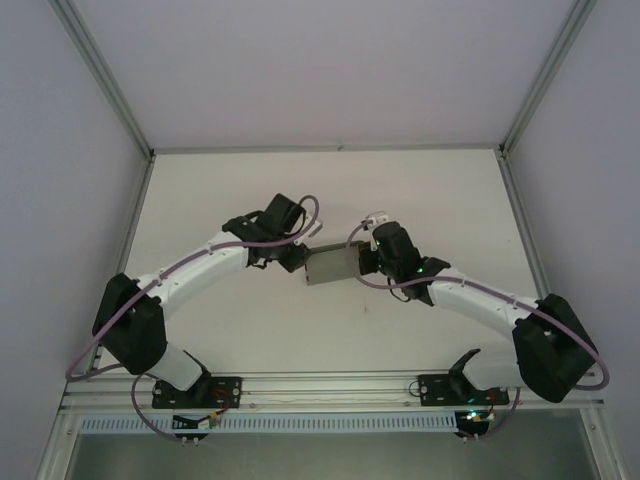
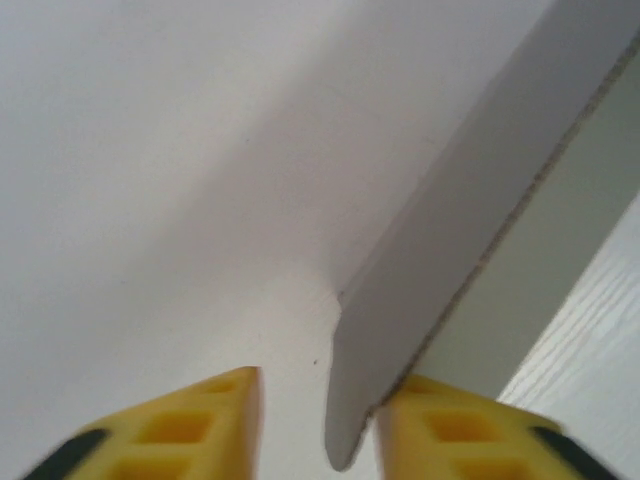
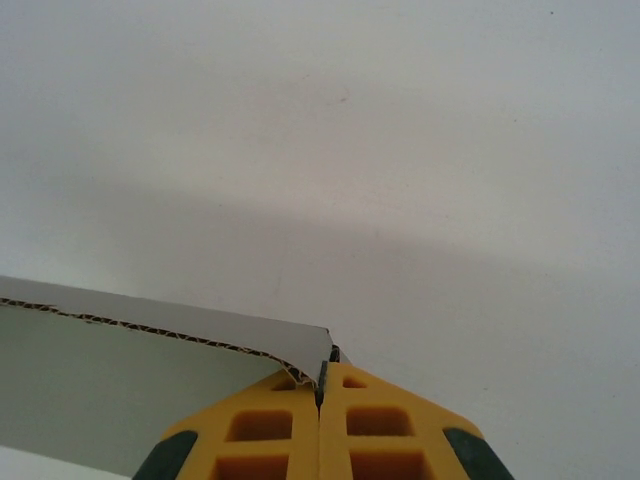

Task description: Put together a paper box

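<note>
The paper box (image 1: 330, 266), plain grey card, sits mid-table between both grippers. My left gripper (image 1: 297, 257) is at its left end. In the left wrist view a grey flap of the paper box (image 2: 480, 230) slants down between the yellow fingers (image 2: 200, 430) of my left gripper (image 2: 322, 395). The flap leans on the right-hand finger, and a gap is left to the other, so the jaws stand open. My right gripper (image 1: 366, 262) is at the box's right end. In the right wrist view my right gripper (image 3: 322, 372) is shut on a corner of the corrugated wall of the paper box (image 3: 120, 380).
The white table (image 1: 300, 190) is bounded by aluminium rails at the back and sides, with pale walls beyond. Both arm bases are bolted to the near rail (image 1: 330, 385). The arms arch inward over the table's middle.
</note>
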Controlling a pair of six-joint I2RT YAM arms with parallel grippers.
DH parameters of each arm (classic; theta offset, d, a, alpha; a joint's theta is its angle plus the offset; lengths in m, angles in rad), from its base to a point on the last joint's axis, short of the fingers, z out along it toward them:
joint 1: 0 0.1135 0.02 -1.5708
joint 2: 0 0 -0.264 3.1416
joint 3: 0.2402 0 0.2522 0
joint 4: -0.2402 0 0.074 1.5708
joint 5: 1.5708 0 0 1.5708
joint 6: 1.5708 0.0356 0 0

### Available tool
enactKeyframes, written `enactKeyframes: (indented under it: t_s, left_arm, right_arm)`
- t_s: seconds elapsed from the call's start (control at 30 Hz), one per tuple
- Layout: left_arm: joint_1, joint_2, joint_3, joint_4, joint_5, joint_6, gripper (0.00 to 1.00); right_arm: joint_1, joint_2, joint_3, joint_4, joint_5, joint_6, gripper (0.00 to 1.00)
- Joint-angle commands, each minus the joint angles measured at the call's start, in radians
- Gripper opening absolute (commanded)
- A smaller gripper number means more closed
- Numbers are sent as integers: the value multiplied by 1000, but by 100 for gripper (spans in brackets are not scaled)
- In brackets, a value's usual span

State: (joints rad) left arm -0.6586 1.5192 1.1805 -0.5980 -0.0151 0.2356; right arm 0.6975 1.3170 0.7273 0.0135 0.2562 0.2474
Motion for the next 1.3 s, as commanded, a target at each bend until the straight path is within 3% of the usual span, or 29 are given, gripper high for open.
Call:
enactKeyframes:
  t_s: [0.0, 0.2, 0.3, 0.53, 0.63, 0.73, 0.83, 0.97, 1.1, 1.27]
  left_arm:
    - [1, 12, 19, -15, 32, -70, 16]
    - [0, 7, 31, -40, 25, -176, 6]
    - [0, 30, 53, -47, 23, -318, 0]
    - [-20, 53, 53, -65, 28, -663, 0]
    - [-21, 53, 65, -97, 28, -715, 0]
    - [-13, 65, 81, -101, 120, -706, 0]
    - [-11, 93, 123, -176, 96, -702, 0]
    - [31, 121, 137, -185, 246, -690, 0]
    - [42, 153, 191, -267, 189, -716, 0]
    - [27, 134, 138, -201, 187, -733, 0]
  right_arm:
    - [10, 23, 6, -117, 3, 21, 0]
    - [16, 37, 22, -143, 19, 49, 0]
    - [41, 40, 35, -167, 77, 91, 0]
    - [85, 54, 49, -213, 190, 257, 0]
    - [102, 87, 74, -244, 222, 278, 0]
    - [109, 114, 89, -255, 238, 299, 0]
    - [110, 118, 89, -256, 237, 307, 0]
    - [112, 110, 83, -272, 242, 314, 0]
    - [120, 98, 58, -250, 255, 312, 0]
    - [131, 90, 27, -210, 257, 329, 0]
